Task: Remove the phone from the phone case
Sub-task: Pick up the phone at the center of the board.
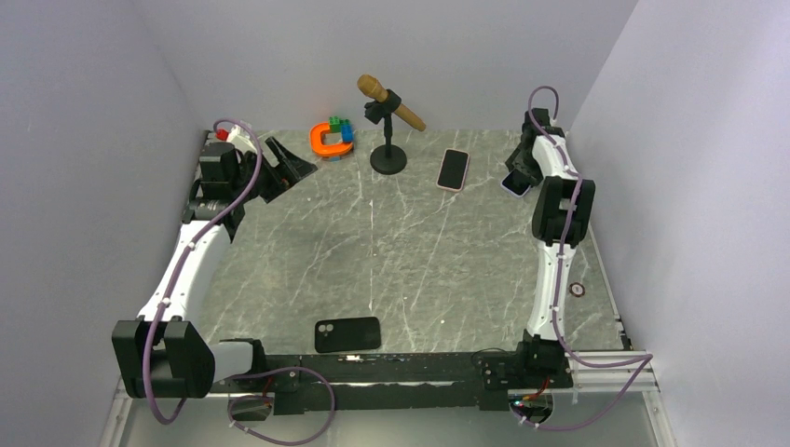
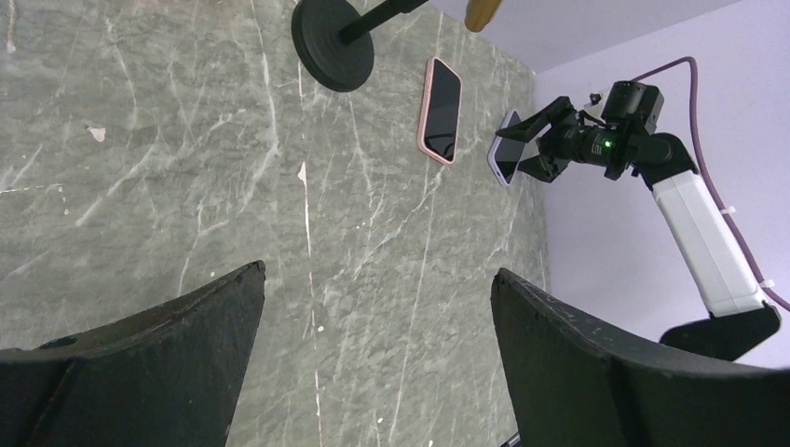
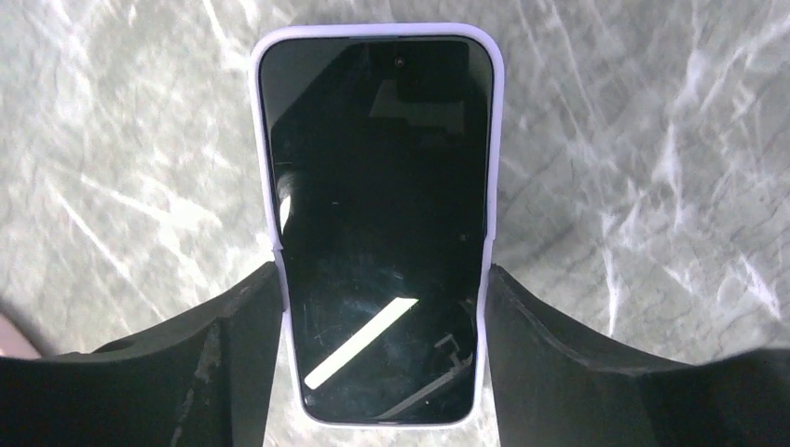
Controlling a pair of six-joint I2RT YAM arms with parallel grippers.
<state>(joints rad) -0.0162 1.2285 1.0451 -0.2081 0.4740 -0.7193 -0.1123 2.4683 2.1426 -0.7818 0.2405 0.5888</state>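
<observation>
**A:** Holding anything, the right gripper [image 3: 382,276]?

**B:** Yes. Its two dark fingers press against the long sides of the phone [image 3: 373,168], closed to the phone's width. The phone sits inside its lavender case [image 3: 495,140], screen facing the wrist camera, with the case's rim showing all round the glass.

**A:** Where is that in the scene?

**B:** At the far right of the table [image 1: 419,261], close to the right wall. From the left wrist view the phone is tilted, and I cannot tell whether its lower edge touches the marble.

**A:** And the left gripper [image 2: 377,270]?

**B:** Spread wide with nothing between its fingers, up at the far left, well apart from the phone.

**A:** What else lies about?

**B:** A pink-cased phone [image 1: 454,169] lies flat, screen up, between the microphone stand [image 1: 388,160] and the right gripper. The microphone [image 1: 389,101] slants on that stand. An orange toy [image 1: 327,141] sits just left of it. A black phone-shaped slab [image 1: 347,333] lies at the near edge, camera holes up. I cannot tell whether it is a phone or a case.
</observation>
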